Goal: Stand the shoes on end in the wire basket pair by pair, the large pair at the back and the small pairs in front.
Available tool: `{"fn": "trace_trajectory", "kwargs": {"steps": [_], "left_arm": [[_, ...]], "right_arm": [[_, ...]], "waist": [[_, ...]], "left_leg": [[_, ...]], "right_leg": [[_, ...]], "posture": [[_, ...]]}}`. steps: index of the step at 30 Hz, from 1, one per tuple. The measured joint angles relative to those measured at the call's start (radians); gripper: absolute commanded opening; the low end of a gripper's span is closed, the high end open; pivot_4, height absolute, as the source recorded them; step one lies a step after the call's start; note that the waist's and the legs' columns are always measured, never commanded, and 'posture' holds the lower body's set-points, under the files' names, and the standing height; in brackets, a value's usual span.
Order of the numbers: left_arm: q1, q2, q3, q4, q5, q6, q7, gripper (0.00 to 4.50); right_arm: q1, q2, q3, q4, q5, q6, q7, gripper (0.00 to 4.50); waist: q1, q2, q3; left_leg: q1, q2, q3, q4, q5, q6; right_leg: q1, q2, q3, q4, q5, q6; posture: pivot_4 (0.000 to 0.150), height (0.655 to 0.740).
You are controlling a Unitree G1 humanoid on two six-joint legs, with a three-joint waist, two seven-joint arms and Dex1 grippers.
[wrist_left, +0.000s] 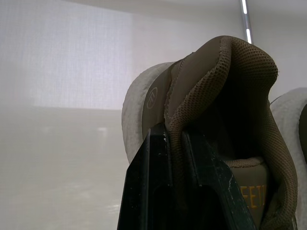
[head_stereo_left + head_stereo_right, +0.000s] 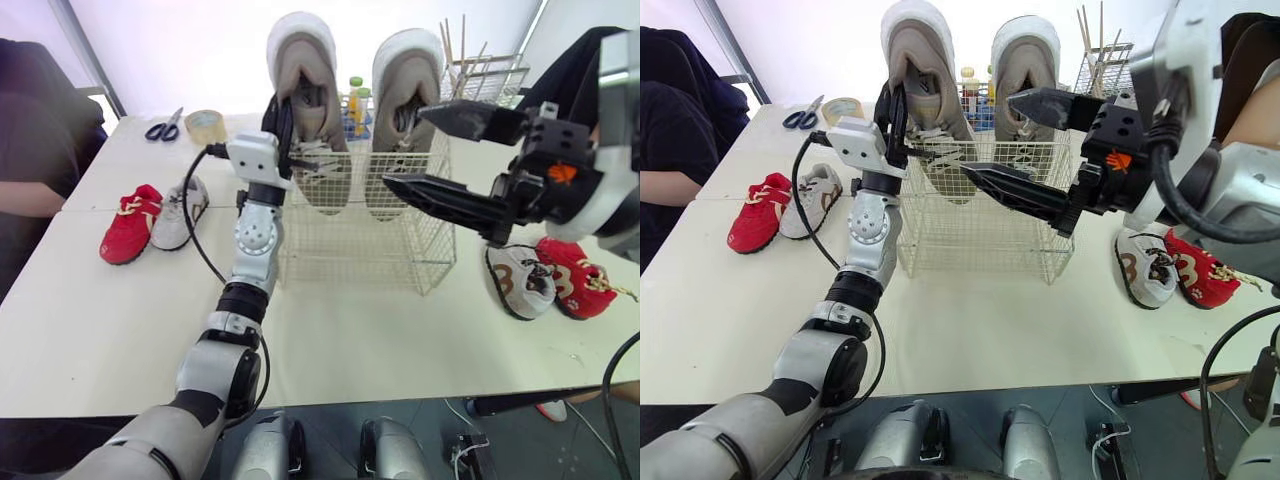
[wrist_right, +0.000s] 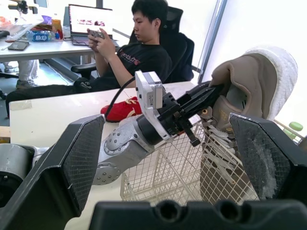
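A large beige pair stands on end at the back of the wire basket: the left large shoe and the right large shoe. My left gripper is shut on the left large shoe's padded collar, one finger inside and one outside. My right gripper hangs open in front of the basket's upper right part, holding nothing. On the table to the left lie a small red shoe and a small grey shoe. To the right lie a small grey-brown shoe and another small red shoe.
Scissors and a tape roll lie at the back left. Bottles and a wire rack with sticks stand behind the basket. A seated person is at the table's left side.
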Motion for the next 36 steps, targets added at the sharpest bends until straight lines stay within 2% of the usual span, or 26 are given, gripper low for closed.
{"fn": "trace_trajectory", "kwargs": {"steps": [1, 3, 7, 10, 12, 14, 21, 27, 29, 33, 36], "left_arm": [[0.009, 0.000, -0.002, -0.004, 0.000, 0.015, -0.006, 1.18], [0.047, 0.011, -0.005, -0.014, -0.001, 0.032, -0.019, 2.14], [0.088, 0.025, -0.012, -0.032, 0.003, 0.045, -0.037, 4.22], [0.091, 0.033, -0.019, -0.083, -0.008, 0.085, -0.068, 4.22], [0.098, 0.037, -0.019, -0.170, -0.051, 0.138, -0.105, 4.22], [0.108, 0.049, -0.017, -0.247, -0.092, 0.187, -0.133, 4.22], [0.186, 0.193, -0.008, -0.664, -0.359, 0.585, -0.276, 4.22], [0.247, 0.464, 0.043, -0.966, -0.662, 1.037, -0.394, 4.22], [0.256, 0.544, 0.069, -0.997, -0.757, 1.161, -0.432, 4.22], [0.286, 0.793, 0.131, -0.996, -1.008, 1.481, -0.598, 4.22], [0.286, 0.850, 0.143, -1.001, -1.094, 1.583, -0.690, 4.22]], "right_arm": [[0.002, -0.002, 0.000, 0.000, 0.000, -0.001, 0.001, 4.50], [0.008, -0.004, 0.000, 0.000, 0.000, -0.003, 0.004, 4.50], [0.009, -0.007, 0.000, 0.000, 0.000, -0.005, 0.011, 4.50], [0.009, -0.009, 0.000, 0.000, 0.000, -0.005, 0.019, 4.50], [0.010, -0.014, 0.000, 0.001, -0.001, -0.005, 0.022, 4.50], [0.017, -0.014, 0.000, 0.002, -0.002, -0.005, 0.024, 4.50], [0.028, -0.018, 0.002, 0.012, -0.019, -0.005, 0.043, 4.50], [0.051, -0.025, 0.010, 0.052, -0.083, -0.005, 0.079, 4.50], [0.071, -0.031, 0.010, 0.072, -0.114, -0.005, 0.101, 4.50], [0.211, -0.088, -0.057, 0.160, -0.221, 0.018, 0.116, 4.50], [0.279, -0.099, -0.114, 0.174, -0.264, 0.061, 0.061, 4.50]], "waist": [[0.001, 0.000, 0.000], [0.003, 0.000, 0.000], [0.012, -0.006, 0.004], [0.016, -0.011, 0.007], [0.017, -0.011, 0.007], [0.017, -0.011, 0.008], [0.006, -0.010, 0.010], [0.000, -0.009, 0.011], [0.002, -0.009, 0.012], [0.003, -0.009, 0.016], [0.004, -0.008, 0.018]], "left_leg": [[0.000, 0.000, 0.000, 0.000, 0.000, 0.000], [0.000, 0.000, 0.000, 0.000, 0.000, 0.000], [-0.002, 0.000, -0.001, 0.001, 0.000, 0.000], [-0.007, 0.000, -0.001, 0.001, 0.000, 0.000], [-0.018, 0.000, -0.001, 0.002, 0.000, 0.000], [-0.020, 0.000, -0.001, 0.002, 0.003, -0.004], [-0.020, 0.001, 0.000, 0.001, 0.001, -0.001], [-0.019, 0.000, 0.000, 0.001, 0.002, -0.002], [-0.019, 0.000, -0.001, 0.001, 0.002, -0.003], [-0.019, -0.001, 0.001, 0.001, 0.005, -0.008], [-0.019, -0.001, 0.001, 0.001, 0.005, -0.009]], "right_leg": [[0.000, 0.000, 0.000, 0.000, 0.000, 0.000], [0.000, 0.000, 0.000, 0.000, -0.001, -0.001], [-0.004, -0.001, -0.001, -0.002, -0.001, -0.002], [-0.004, -0.001, 0.000, -0.004, 0.000, -0.003], [-0.015, -0.002, 0.001, -0.003, 0.004, 0.001], [-0.018, -0.001, 0.000, -0.001, 0.006, 0.001], [-0.018, 0.001, -0.002, -0.001, 0.005, 0.001], [-0.017, 0.002, -0.001, -0.001, 0.005, 0.001], [-0.017, 0.003, -0.001, 0.000, 0.005, 0.002], [-0.017, 0.003, 0.000, 0.000, 0.003, 0.004], [-0.017, 0.003, 0.000, 0.000, 0.003, 0.004]], "posture": [[0.150, 0.7400], [0.150, 0.7400], [0.150, 0.7400], [0.150, 0.7400], [0.150, 0.7400], [0.150, 0.7400], [0.150, 0.7400], [0.150, 0.7400], [0.150, 0.7400], [0.150, 0.7400], [0.150, 0.7400]]}}
